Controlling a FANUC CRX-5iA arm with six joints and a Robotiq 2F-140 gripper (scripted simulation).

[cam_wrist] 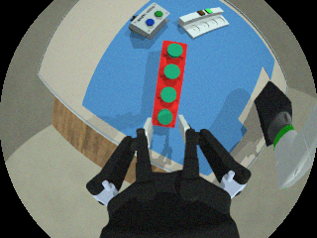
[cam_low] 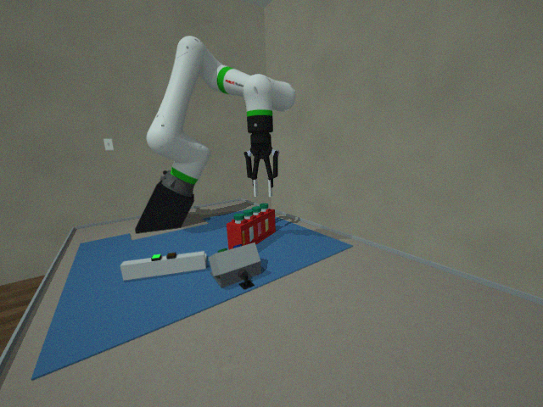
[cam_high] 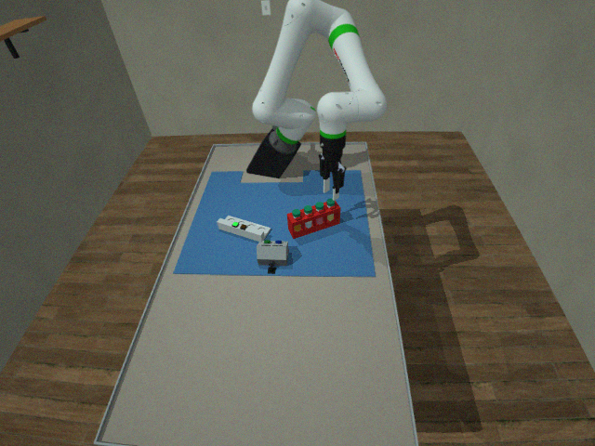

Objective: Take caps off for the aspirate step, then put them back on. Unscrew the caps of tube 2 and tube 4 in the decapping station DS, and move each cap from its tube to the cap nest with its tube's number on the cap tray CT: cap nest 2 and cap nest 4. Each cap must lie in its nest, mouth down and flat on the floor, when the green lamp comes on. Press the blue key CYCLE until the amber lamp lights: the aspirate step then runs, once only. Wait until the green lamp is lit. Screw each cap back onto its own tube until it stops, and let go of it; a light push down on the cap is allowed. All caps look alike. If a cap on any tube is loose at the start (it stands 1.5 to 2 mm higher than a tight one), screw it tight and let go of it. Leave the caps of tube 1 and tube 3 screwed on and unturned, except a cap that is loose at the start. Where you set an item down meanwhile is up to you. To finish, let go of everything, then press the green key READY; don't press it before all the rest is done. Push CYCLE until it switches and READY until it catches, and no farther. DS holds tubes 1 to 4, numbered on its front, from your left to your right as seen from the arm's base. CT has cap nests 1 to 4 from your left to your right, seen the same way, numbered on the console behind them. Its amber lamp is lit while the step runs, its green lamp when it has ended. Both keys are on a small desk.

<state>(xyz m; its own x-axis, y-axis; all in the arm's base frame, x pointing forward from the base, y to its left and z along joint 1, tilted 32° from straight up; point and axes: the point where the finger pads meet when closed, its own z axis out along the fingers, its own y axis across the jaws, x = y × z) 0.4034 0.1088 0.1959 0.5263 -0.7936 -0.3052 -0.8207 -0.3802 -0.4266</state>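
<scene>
The jaws stand partly spread and pinch nothing; the gripper [cam_low: 261, 192] hangs above the end cap [cam_low: 263, 205] of the red decapping station [cam_low: 245, 234]. All four green caps sit on their tubes. Beside the station on the worktop [cam_low: 350, 332] lie the key desk [cam_low: 234, 263] and the cap tray [cam_low: 164, 265], green lamp [cam_low: 155, 257] lit.

Decapping station [cam_high: 314, 224] stands on the mat [cam_high: 231, 259] on the surface [cam_high: 259, 360], four caps on its tubes. Cap tray [cam_high: 243, 229] lies beside it; key desk [cam_high: 272, 251] sits just before both.
</scene>
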